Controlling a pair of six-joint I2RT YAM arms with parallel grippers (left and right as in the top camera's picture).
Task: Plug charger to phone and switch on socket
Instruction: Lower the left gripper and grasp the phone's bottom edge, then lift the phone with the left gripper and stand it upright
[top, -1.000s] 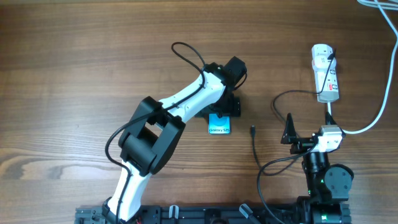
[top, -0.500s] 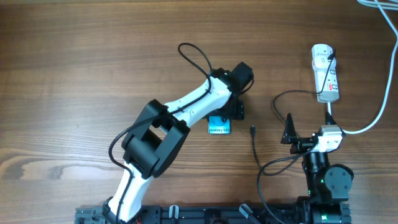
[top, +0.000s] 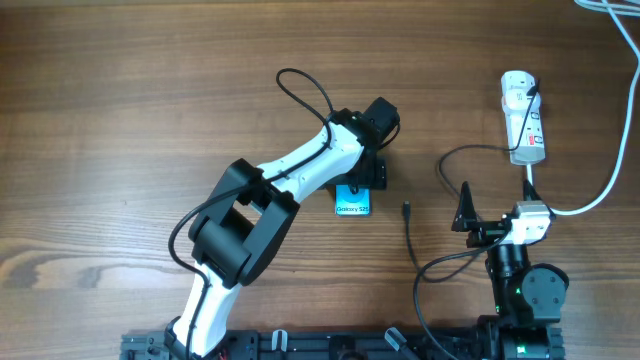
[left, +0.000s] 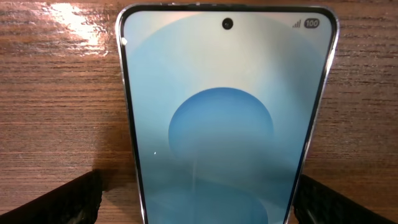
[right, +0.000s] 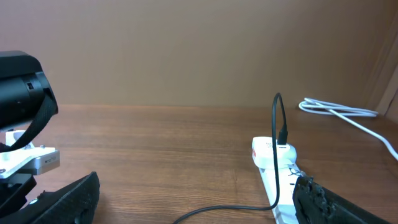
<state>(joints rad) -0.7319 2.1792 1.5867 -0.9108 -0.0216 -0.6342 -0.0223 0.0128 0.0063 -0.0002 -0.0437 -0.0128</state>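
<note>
Bare table (top: 120, 110) is seen from 5 to 7 o'clock of the phone (top: 353, 205), which lies near centre, long axis 12 to 6, text end at 6, straddled by the wide-spread left gripper (left: 198, 205). The charger (top: 406, 209) ends apart at its 3 o'clock. The right gripper (right: 199, 202) is held wide, empty, the socket (top: 523, 118) beyond at 1 o'clock

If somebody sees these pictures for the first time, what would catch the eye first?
Most likely the phone, its bright blue screen filling the left wrist view, flat on the table between the fingers of the open left gripper. In the overhead view the white socket lies at the upper right, and the charger's black tip lies unplugged just right of the phone.
</note>
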